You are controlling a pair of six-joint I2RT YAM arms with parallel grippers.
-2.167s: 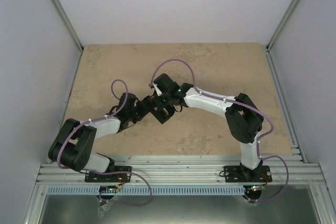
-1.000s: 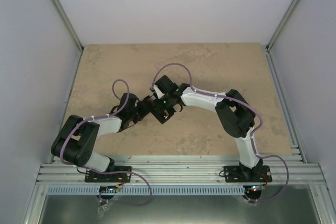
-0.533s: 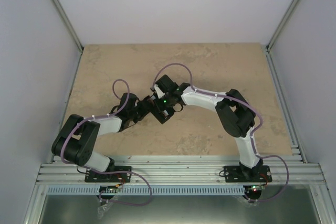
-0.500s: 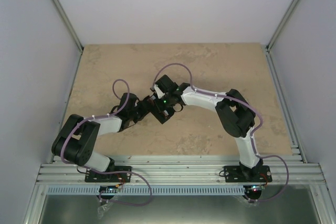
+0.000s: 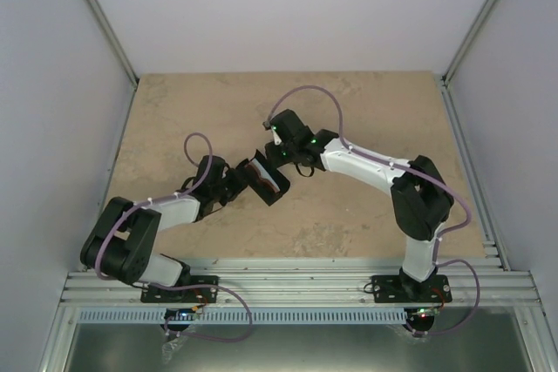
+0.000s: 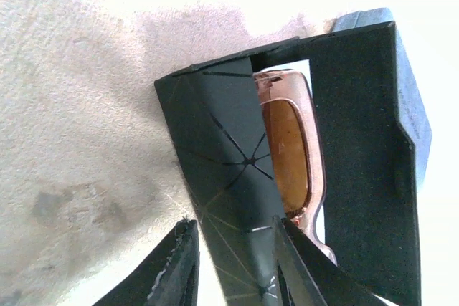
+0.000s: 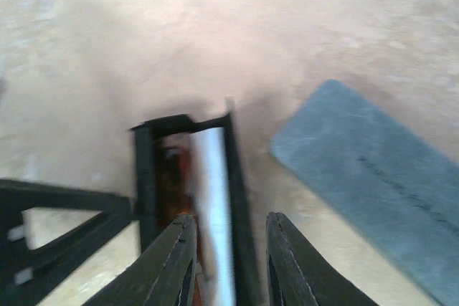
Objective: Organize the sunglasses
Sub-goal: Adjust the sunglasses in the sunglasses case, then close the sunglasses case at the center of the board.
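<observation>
While my left pincer clamps the black case containing amber sunglasses, my right pincer gapes empty.

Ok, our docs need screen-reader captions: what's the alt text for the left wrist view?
Amber sunglasses sit inside an open black case, beige table behind. The left end effector grips the case's flap at the bottom edge.

amber sunglasses, black case, mottled beige table
</observation>
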